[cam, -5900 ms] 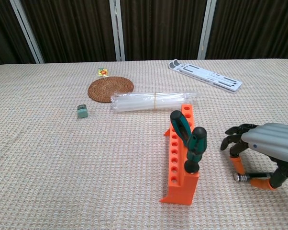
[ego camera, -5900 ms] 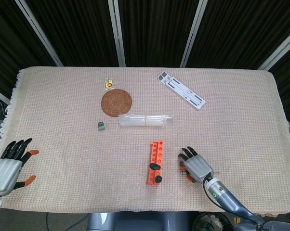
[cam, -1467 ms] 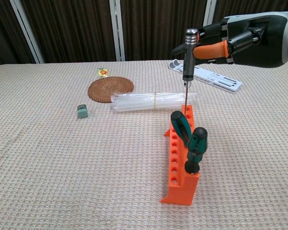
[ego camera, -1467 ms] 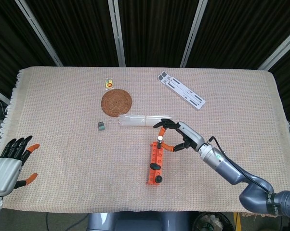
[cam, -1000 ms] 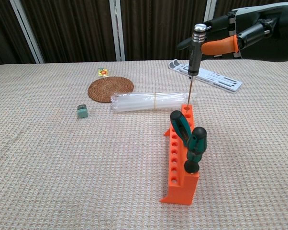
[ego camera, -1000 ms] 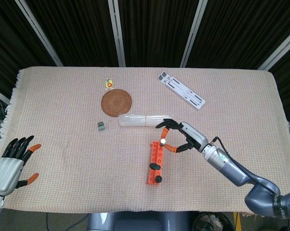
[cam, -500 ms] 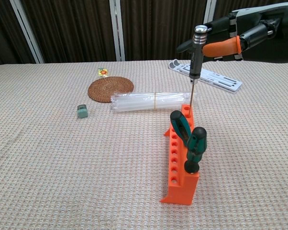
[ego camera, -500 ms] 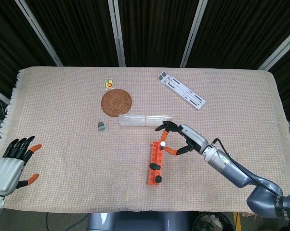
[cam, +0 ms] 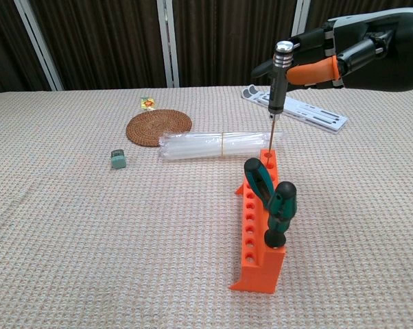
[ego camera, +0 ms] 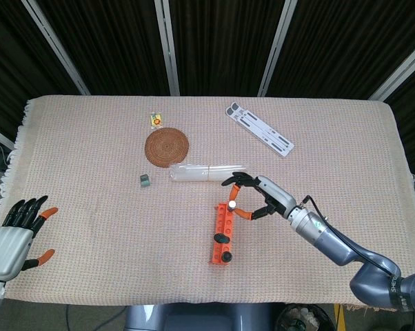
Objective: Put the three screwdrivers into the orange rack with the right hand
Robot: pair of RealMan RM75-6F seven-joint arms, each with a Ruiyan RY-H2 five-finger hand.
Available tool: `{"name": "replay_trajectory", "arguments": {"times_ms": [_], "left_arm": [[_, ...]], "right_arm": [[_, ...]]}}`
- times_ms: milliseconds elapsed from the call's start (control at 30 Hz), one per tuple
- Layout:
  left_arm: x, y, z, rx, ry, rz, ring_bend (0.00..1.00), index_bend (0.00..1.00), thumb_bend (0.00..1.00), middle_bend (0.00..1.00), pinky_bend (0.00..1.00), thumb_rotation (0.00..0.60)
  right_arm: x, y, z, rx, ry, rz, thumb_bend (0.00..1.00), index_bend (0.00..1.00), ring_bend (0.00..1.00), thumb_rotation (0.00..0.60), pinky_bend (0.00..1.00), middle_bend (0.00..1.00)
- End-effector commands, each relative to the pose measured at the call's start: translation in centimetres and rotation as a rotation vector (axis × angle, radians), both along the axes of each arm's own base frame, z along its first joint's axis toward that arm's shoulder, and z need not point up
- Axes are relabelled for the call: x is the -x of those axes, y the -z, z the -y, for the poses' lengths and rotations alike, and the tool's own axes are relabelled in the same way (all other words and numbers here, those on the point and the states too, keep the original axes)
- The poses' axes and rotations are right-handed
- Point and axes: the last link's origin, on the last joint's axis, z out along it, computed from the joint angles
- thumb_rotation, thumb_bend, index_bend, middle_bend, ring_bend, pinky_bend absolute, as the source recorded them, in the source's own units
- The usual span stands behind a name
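Observation:
The orange rack (cam: 259,226) (ego camera: 223,231) stands near the table's front, with two green-and-black screwdrivers (cam: 274,205) (ego camera: 223,247) standing in its near holes. My right hand (cam: 357,53) (ego camera: 261,195) pinches a slim metal-handled screwdriver (cam: 280,79) (ego camera: 231,205) upright over the rack's far end. Its thin tip reaches down to a far hole of the rack; whether it is inside cannot be told. My left hand (ego camera: 16,234) rests open at the table's front left corner, holding nothing.
A bundle of clear tubes (cam: 220,144) lies just behind the rack. A round woven coaster (cam: 158,127), a small yellow packet (cam: 148,103) and a small grey-green block (cam: 118,160) sit to the left. A white slotted plate (cam: 299,108) lies at the back right.
Earlier my right hand was down on the table by the third screwdriver. It now holds it over the rack's far end and has lowered it slightly in the last half second.

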Motion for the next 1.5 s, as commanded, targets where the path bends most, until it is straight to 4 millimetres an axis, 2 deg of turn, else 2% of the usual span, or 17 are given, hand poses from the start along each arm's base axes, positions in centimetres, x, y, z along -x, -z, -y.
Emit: {"name": "replay_trajectory", "arguments": {"times_ms": [33,267,900,1500], "left_arm": [[0.0,0.0,0.0,0.001,0.0,0.0,0.0,0.17,0.18,0.0,0.0,0.6],[0.1,0.0,0.0,0.001,-0.002,0.0,0.0,0.17,0.18,0.0,0.0,0.6],[0.6,-0.1,0.2,0.0,-0.011,-0.001,0.0,0.18,0.18,0.0,0.0,0.6],[1.0,-0.2,0.3,-0.001,-0.017,0.001,0.0,0.18,0.19,0.0,0.0,0.6]], "right_arm": [[0.1,0.1,0.0,0.0,0.001,-0.005,0.44,0.6,0.0,0.6,0.0,0.22],[0.4,0.6,0.2,-0.011,0.014,-0.015,0.44,0.6,0.0,0.6,0.0,0.22],[1.2,3.4,0.5,-0.009,0.017,-0.067,0.44,0.6,0.0,0.6,0.0,0.22],[1.6,4.8,0.8,-0.009,0.022,-0.128,0.44,0.6,0.0,0.6,0.0,0.22]]}}
